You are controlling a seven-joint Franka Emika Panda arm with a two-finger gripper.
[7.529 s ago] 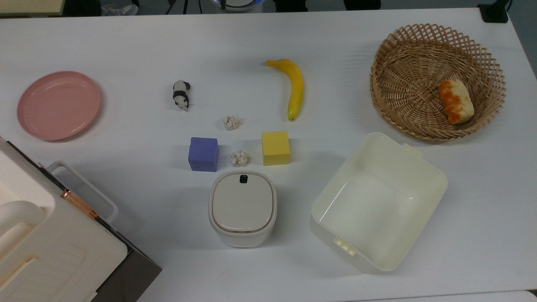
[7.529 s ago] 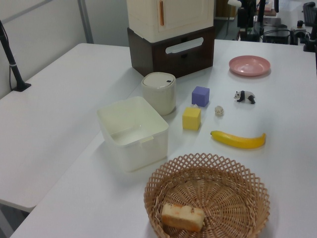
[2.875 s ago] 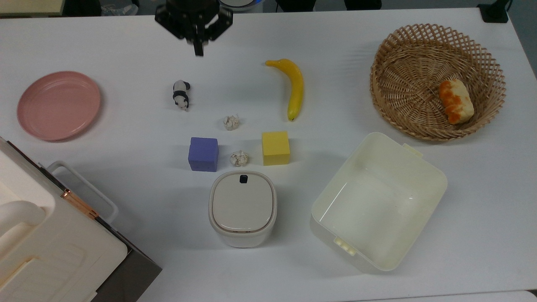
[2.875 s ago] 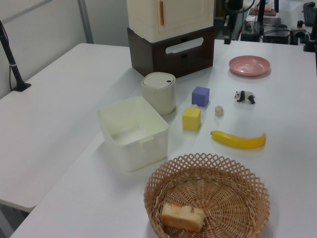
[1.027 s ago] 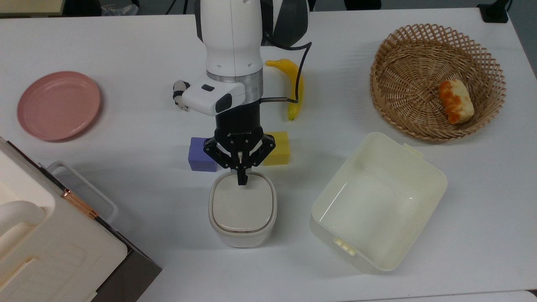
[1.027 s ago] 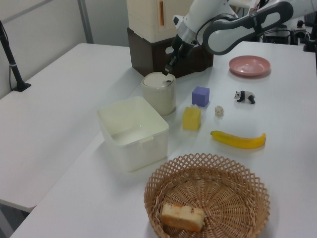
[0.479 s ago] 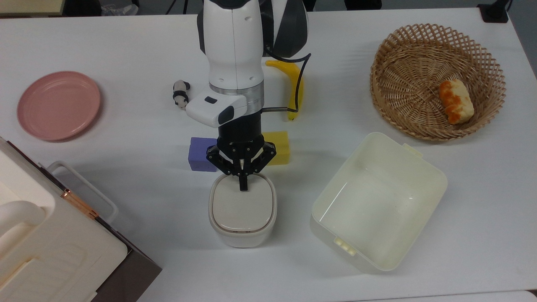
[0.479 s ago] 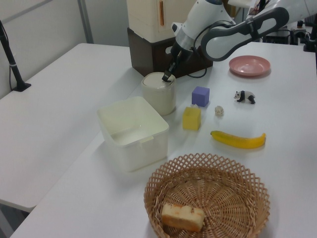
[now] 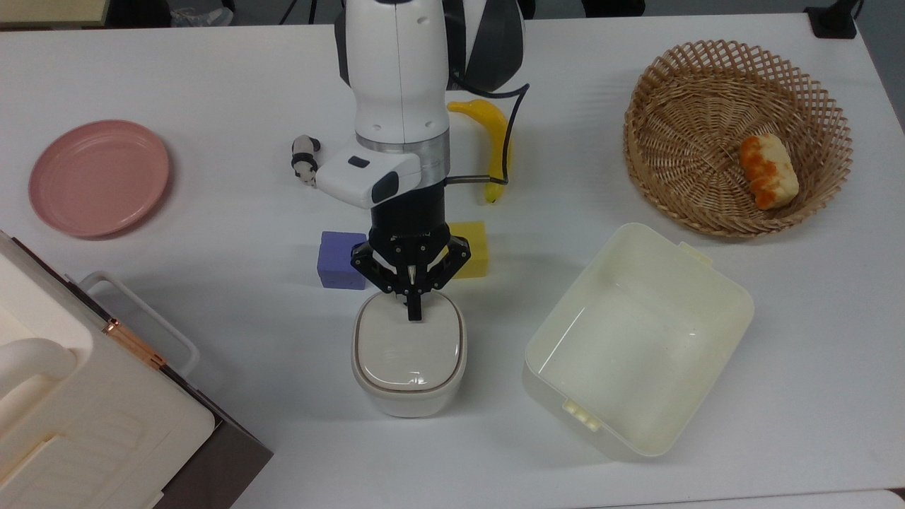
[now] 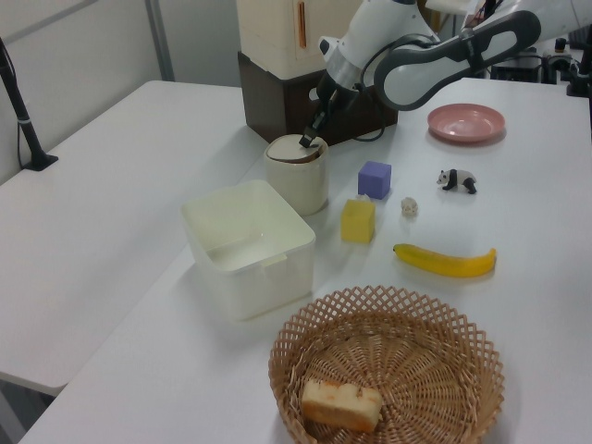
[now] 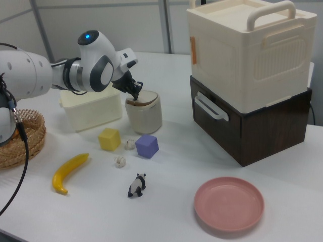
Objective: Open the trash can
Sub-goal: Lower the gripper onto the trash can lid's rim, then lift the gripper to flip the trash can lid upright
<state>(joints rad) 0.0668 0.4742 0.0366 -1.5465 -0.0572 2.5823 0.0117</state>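
My jaws are pressed together into one narrow tip, and my gripper (image 9: 414, 312) points down onto the trash can (image 9: 409, 353), touching its lid at the edge nearest the purple cube (image 9: 338, 259) and the yellow cube (image 9: 470, 258). In the left view my gripper (image 10: 307, 141) meets the trash can (image 10: 297, 174) at the rim, and the lid sits slightly tilted there, a dark gap showing under it. The trash can stands on the white worktop (image 9: 212, 71) directly below my wrist, with the cream tub (image 9: 636, 339) beside it on the top view's right.
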